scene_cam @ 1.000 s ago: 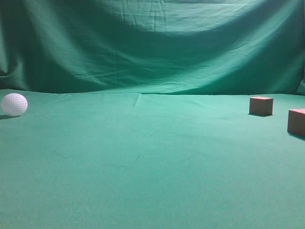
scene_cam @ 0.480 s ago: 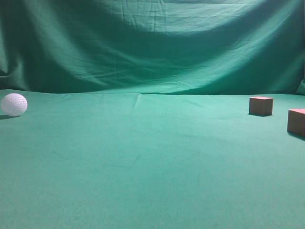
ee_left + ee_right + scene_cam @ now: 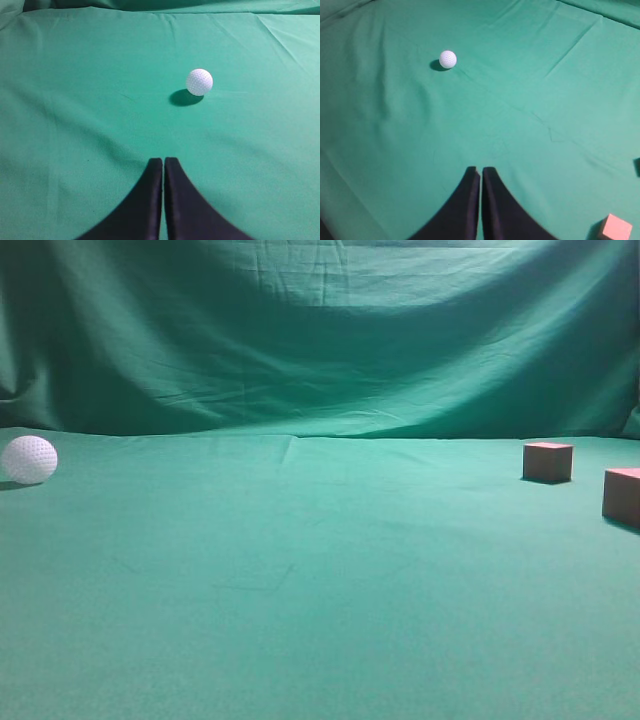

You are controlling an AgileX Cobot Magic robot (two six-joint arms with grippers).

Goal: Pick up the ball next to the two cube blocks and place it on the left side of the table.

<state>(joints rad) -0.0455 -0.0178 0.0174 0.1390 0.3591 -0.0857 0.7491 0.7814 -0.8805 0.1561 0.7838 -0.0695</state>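
from my remote station, the ball [image 3: 30, 459] sits alone at the far left edge of the table [image 3: 300, 580] in the exterior view, resting on the green cloth with a small shadow under it. the two cube blocks [image 3: 548, 461] stand well apart from it on the far right, one farther back and the nearer one cut by the frame's right edge. neither arm shows in this view, and the draped green backdrop [image 3: 320, 330] fills the space behind.

through the left wrist camera, i see the left gripper [image 3: 163, 165] hanging above the cloth with its two dark fingers pressed together, only a thin seam between them and nothing pinched. the ball lies ahead of it and a little to the right, clear of the fingertips, its dimpled surface sharp.

through the right wrist camera, the right gripper [image 3: 480, 172] looks the same: fingers drawn tight against each other, holding nothing. the ball appears small and distant toward the upper left of that view, while one reddish cube sits at the lower right corner, near the gripper's side.
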